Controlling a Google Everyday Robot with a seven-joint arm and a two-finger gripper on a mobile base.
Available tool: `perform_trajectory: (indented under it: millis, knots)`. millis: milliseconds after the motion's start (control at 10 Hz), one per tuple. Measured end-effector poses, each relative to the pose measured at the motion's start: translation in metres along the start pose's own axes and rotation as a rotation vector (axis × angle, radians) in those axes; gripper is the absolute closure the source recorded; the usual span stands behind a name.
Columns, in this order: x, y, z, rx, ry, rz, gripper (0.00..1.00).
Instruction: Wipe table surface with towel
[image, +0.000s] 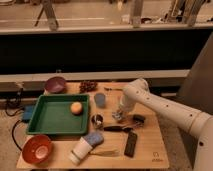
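Camera view looks down on a small rectangular counter with a pale-brown wooden top, which fills the lower middle of the scene in front of a long dark wall. We see the white robot arm reaching in from the right, bent at a rounded joint. Its hand hangs low over the middle of the counter — whether it is apart or together we cannot tell.

Just left of the hand stand a grey-blue cup and, nearer to us, a small shiny metal cup. A rectangular green tray takes up the left part of the counter, and a small orange ball lies in it near its right wall. Behind the tray sits a round purple bowl, with a dark brown clump beside it. At the near left corner sits a round red bowl.

Near the front edge a white cup lies on its side, touching a soft blue lump, with a thin golden utensil to its right. A flat black bar lies right of those — and a slim black utensil lies between it and the hand.
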Motion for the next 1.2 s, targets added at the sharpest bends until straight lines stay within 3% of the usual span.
perform_trajectory:
  millis: [400,800,1200]
  knots:
    - [-0.014,0.004,-0.001,-0.018,-0.007,0.008,1.00]
    - [-0.013,0.015,-0.003,-0.029,-0.014,0.011,1.00]
    - [-0.024,0.008,0.000,-0.043,-0.017,0.002,1.00]
